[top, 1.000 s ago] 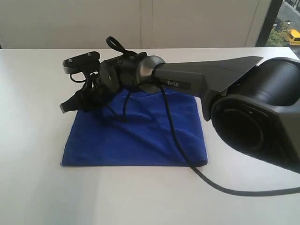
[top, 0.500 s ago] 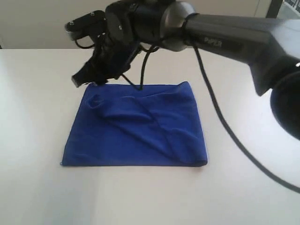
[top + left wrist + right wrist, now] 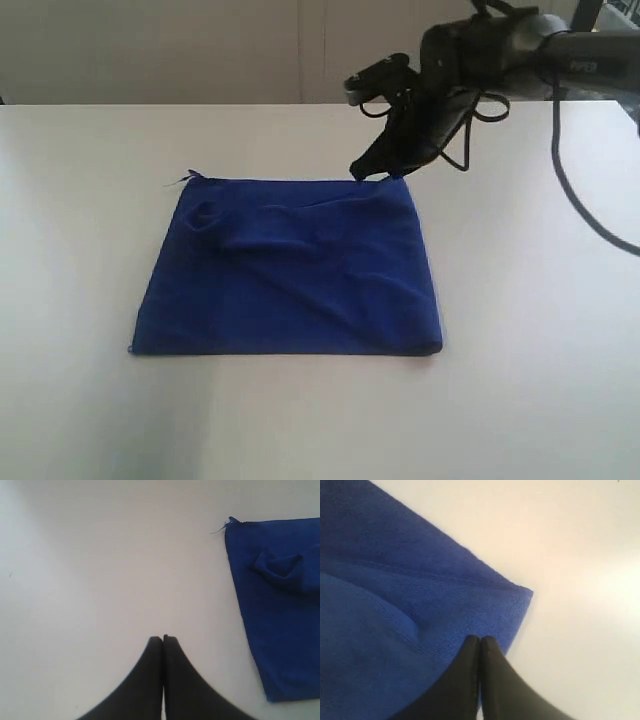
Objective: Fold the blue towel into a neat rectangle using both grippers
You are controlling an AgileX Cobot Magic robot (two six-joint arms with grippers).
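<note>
While one blue towel (image 3: pixel 290 275) lies folded, left gripper (image 3: pixel 163 639), right gripper (image 3: pixel 480 639), both jaws closed, empty.

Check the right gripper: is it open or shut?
Shut. The right gripper shows both fingertips pressed together, no gap, near the blue towel corner.

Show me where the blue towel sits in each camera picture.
Exterior view: blue towel, folded, in the middle.
Left wrist view: towel to one side of the shut left gripper, apart.
Right wrist view: towel fills much, behind the right gripper.
Shared landmark: its pucker, in exterior and left wrist views.
</note>
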